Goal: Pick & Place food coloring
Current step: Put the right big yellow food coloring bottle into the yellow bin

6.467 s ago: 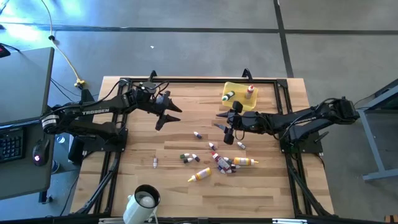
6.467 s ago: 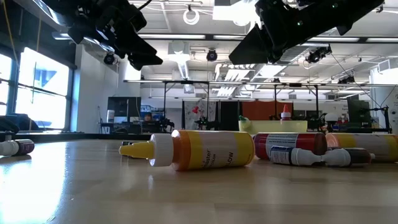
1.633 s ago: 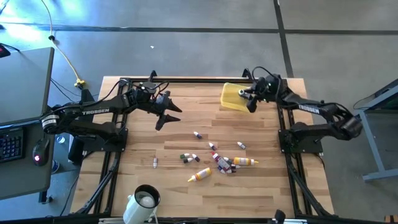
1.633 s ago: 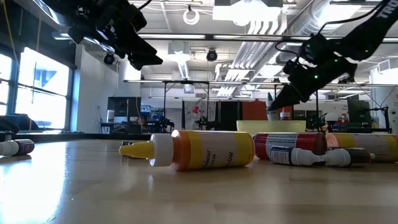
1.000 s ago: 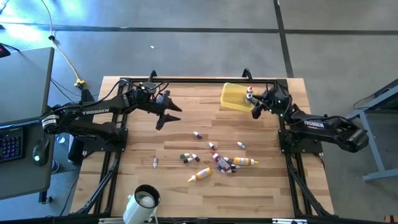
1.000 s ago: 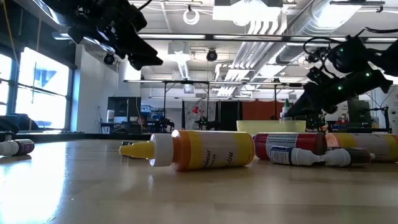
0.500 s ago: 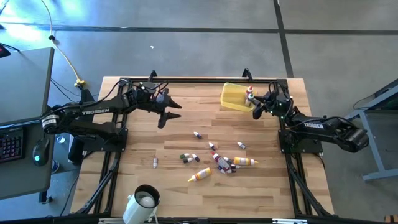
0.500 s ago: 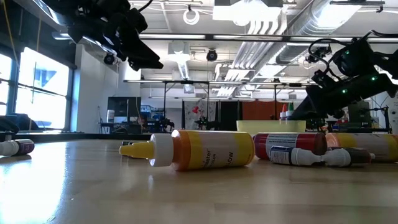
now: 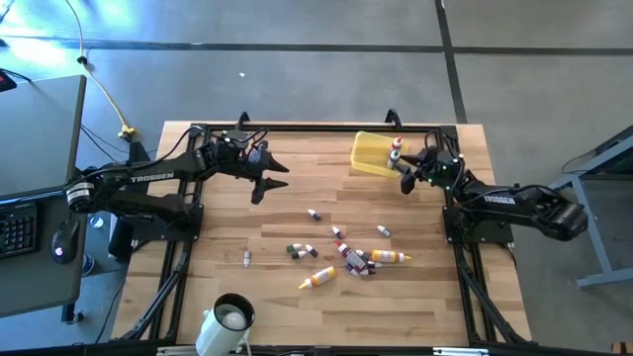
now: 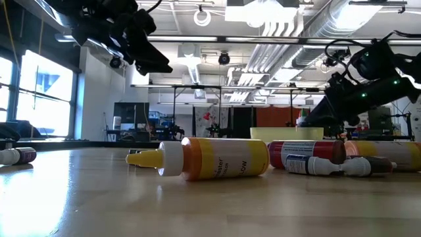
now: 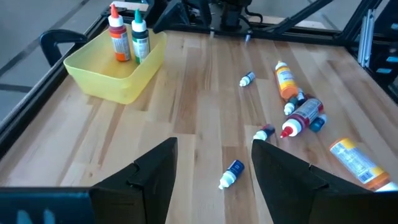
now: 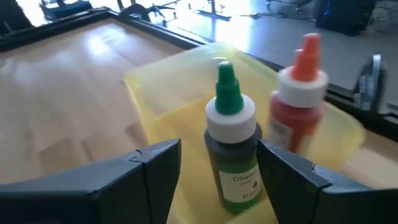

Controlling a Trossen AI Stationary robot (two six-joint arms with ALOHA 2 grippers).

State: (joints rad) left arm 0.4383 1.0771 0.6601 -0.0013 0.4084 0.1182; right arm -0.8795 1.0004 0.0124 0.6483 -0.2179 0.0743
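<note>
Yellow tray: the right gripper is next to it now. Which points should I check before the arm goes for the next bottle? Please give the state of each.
1. Right gripper open, nothing held: ok.
2. Green bottle upright in the yellow tray: ok.
3. Red bottle upright beside it: ok.
4. Right fingers clear of both bottles: cannot tell; they flank the green one closely.
5. Loose bottles remain on the table: ok.
6. Left gripper open, away from the tray: ok.

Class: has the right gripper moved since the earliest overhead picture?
Yes. The right gripper has left the scattered bottles at mid-table and now sits beside the yellow tray at the far edge.
</note>
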